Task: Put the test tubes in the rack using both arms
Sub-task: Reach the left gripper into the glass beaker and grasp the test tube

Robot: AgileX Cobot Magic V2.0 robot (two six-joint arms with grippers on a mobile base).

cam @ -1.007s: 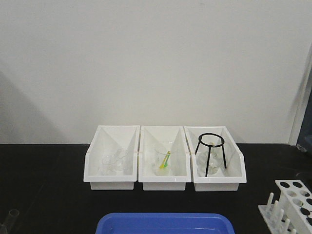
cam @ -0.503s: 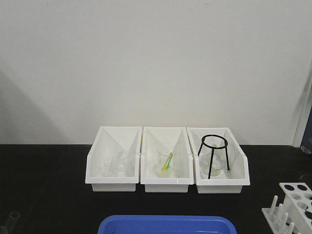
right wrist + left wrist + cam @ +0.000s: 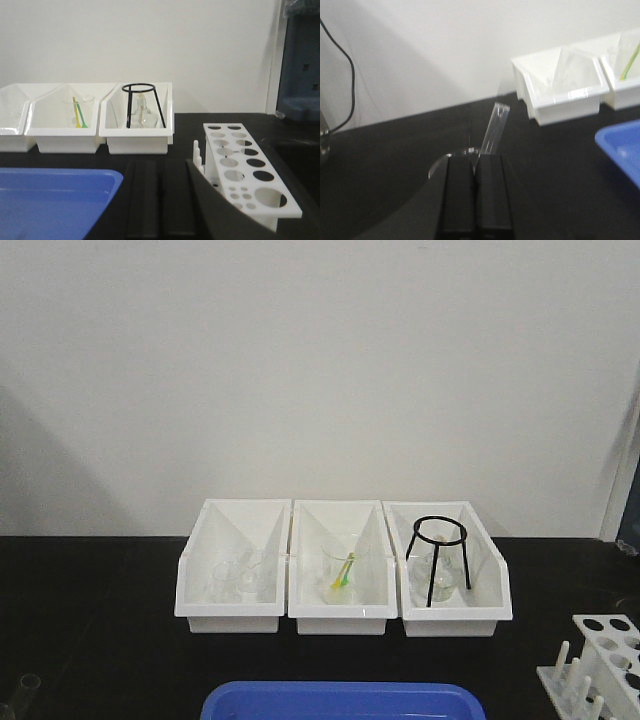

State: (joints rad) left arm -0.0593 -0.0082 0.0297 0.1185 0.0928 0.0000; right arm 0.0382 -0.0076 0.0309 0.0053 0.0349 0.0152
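Seemingly, left tool (image 3: pixel 475 160) is closed in front of a tilted test tube (image 3: pixel 496 125).

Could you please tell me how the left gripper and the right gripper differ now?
The left gripper is shut on nothing, with a test tube leaning tilted beyond it; the right gripper is shut on nothing. The rack stands close beside the right gripper; none shows by the left gripper. Both have black fingers.

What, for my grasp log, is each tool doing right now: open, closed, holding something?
Left tool: closed, holding nothing.
Right tool: closed, holding nothing.
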